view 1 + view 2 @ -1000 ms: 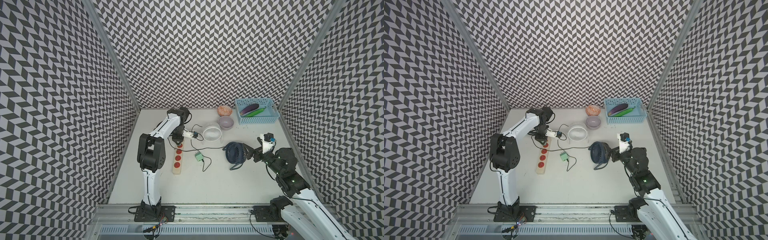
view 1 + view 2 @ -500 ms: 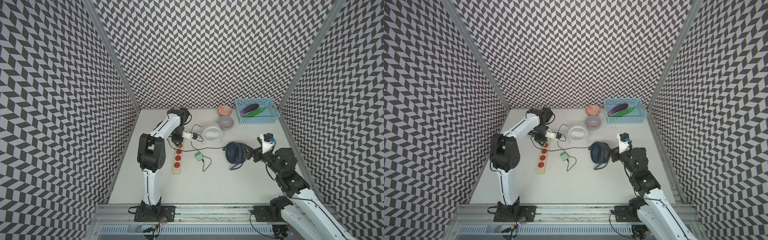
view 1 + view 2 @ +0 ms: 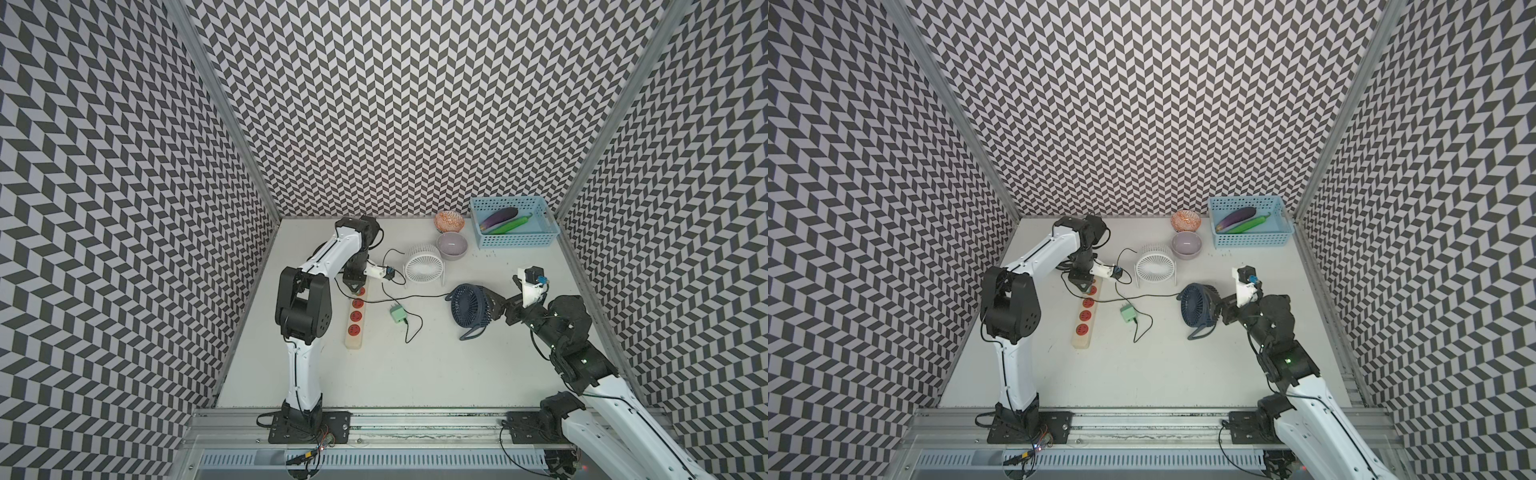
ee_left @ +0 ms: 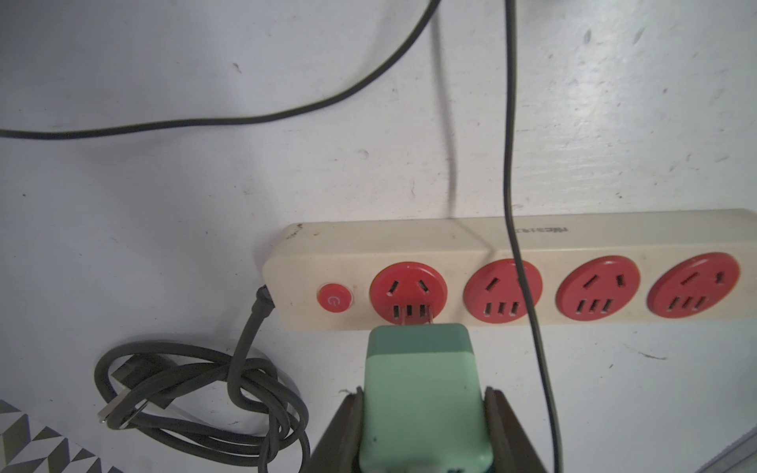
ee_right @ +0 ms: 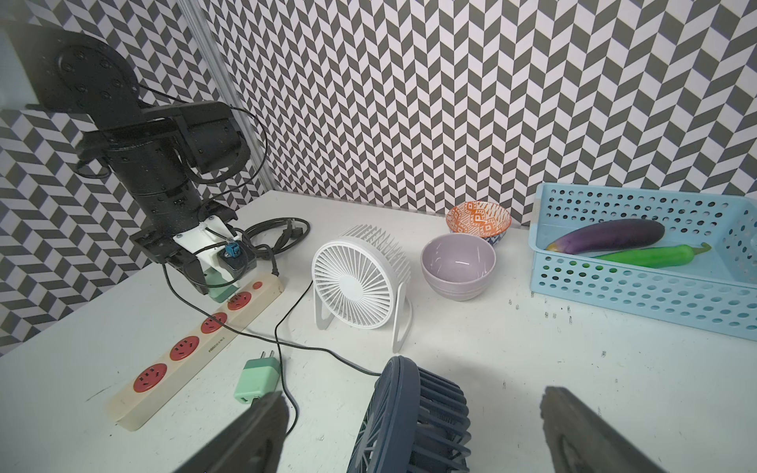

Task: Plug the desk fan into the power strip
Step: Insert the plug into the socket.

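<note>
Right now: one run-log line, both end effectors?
left end effector: shut on mint-green plastic plug adapter | prongs: at end red round socket of cream power strip, not fully seated | right end effector: open, held above and short of navy desk fan

Changes recorded: none discernible; left gripper [image 3: 354, 290], closed on green plug [image 4: 422, 409] at the power strip's [image 4: 573, 241] switch-end socket [image 4: 408, 291], shows no shift (any lowering too slight to tell in both top views).
</note>
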Tool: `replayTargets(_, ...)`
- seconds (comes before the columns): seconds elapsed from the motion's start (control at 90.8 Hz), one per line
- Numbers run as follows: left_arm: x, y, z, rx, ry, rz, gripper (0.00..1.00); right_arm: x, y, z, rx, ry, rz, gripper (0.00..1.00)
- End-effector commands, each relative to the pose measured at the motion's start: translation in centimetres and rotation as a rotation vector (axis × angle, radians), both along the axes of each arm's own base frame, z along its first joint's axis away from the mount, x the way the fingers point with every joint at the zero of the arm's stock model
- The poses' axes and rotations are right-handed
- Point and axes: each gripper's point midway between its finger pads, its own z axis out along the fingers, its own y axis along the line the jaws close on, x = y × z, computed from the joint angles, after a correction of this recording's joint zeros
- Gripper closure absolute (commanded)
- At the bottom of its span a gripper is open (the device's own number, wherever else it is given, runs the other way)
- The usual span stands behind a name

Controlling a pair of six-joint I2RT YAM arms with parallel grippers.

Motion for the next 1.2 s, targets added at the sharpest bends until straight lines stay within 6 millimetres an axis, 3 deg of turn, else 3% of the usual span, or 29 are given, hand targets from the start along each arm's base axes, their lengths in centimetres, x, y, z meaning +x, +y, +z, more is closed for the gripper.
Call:
replayTargets(0.0,0.5,0.3,-0.3,0.009,0.010,-0.016,1.00,0.2,0.3,1.1,0.008,-0.051,0.007,0.00)
replayTargets(0.165,0.7,0.1,0.2,-0.004,-0.001,-0.023,1.00,0.1,0.5,1.0,0.010,-0.051,0.018,0.01)
replayTargets(0.408,-0.8,0.5,-1.3,0.013,0.056,-0.011,1.00,0.1,0.5,0.9,0.006,-0.051,0.018,0.00)
replayTargets(1.069,0.9,-0.2,-5.6,0.006,0.056,-0.023,1.00,0.3,0.5,0.8,-0.002,-0.047,0.010,0.00)
replayTargets(1.19,0.4,-0.5,-6.0,-0.009,0.077,-0.026,1.00,0.2,0.7,0.9,0.008,-0.056,0.024,0.00)
